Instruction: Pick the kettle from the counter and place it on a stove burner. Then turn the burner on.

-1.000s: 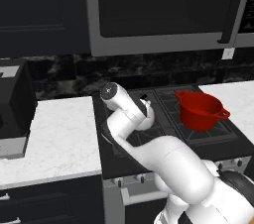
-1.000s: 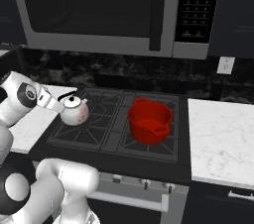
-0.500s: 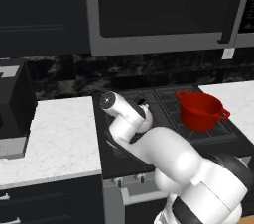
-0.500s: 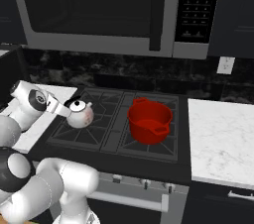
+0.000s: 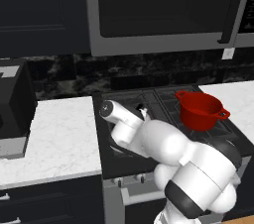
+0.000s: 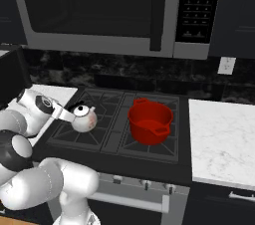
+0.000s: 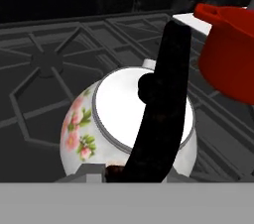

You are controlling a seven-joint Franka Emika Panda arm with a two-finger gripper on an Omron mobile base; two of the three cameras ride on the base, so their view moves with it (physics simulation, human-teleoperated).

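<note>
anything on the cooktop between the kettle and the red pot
No. In the right base view the stretch between the kettle and the red pot holds only bare black grate of the cooktop; nothing stands there.

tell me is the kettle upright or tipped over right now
Upright. The kettle has its lid knob on top and its black handle arching over it, above the cooktop.

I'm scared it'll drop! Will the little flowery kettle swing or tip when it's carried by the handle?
Probably a little: the kettle hangs from one thin arched handle, so it might sway. Its round, smooth-looking body could roll if tipped over.
</note>
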